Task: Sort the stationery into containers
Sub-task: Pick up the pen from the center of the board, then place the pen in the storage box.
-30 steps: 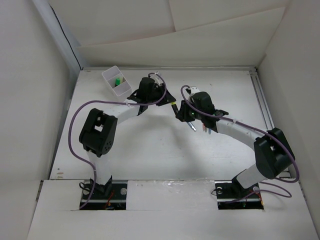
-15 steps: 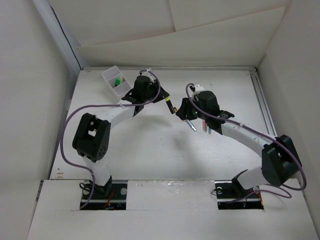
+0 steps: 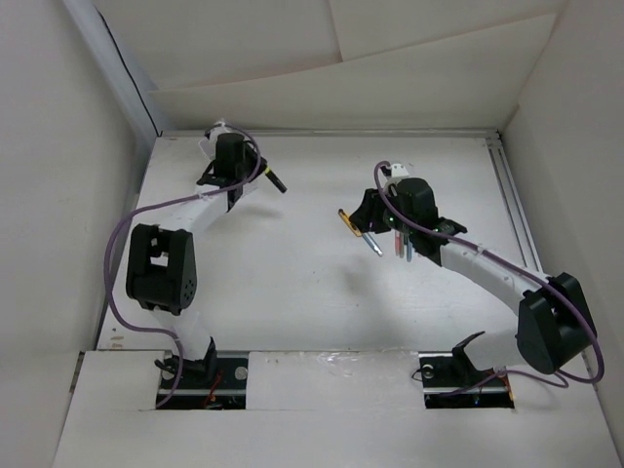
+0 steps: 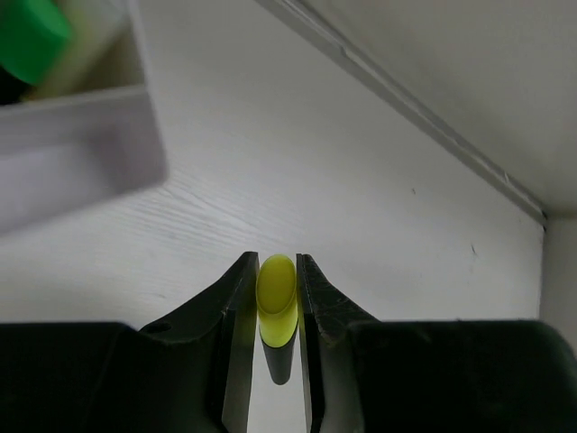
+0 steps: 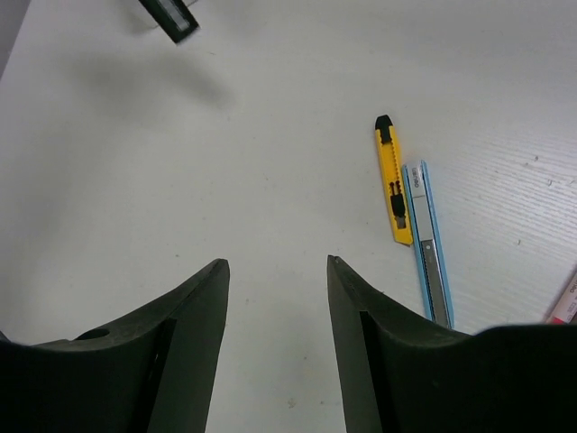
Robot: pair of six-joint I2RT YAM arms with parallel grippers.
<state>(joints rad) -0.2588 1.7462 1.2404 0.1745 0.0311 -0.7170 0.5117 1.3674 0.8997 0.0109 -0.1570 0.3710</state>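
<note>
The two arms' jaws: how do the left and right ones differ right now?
The left gripper has its jaws shut on a yellow-ended pen; the right gripper has jaws open and empty. The left gripper is beside the white tray; the right gripper is near a yellow utility knife. Both have black jaws.

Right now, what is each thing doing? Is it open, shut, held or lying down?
Tray: upright, green thing inside.
Marker: pinched, not yet in the tray.
Left gripper: shut on the marker.
Right gripper: open, empty.
Yellow cutter: lying flat.
Blue tool: lying flat beside the cutter.
</note>
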